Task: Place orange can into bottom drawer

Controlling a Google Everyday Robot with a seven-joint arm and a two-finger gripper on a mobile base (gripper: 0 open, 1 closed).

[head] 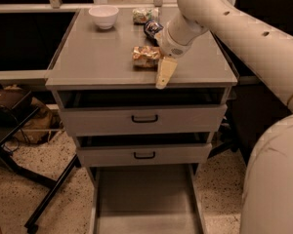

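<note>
orange can [146, 56] on its side, touching-close left of gripper [165, 73] | grip state: cannot tell | counts: 1 orange can, 1 white bowl [103, 16], bottom drawer [144, 199] open

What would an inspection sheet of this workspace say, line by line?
Surface: grey cabinet top, flat, bare at the left.
Job's things: orange can lies on its side on the top; bottom drawer is pulled out, with nothing seen on its floor.
Clutter: bowl, packet and blue can at the back of the top.
Grippers: gripper is at the top's front edge, just right of the orange can.
Cables: a thin cable by the black stand at the left.
Surroundings: two upper drawers with black handles, slightly open; speckled floor; black stand legs at the left.
</note>
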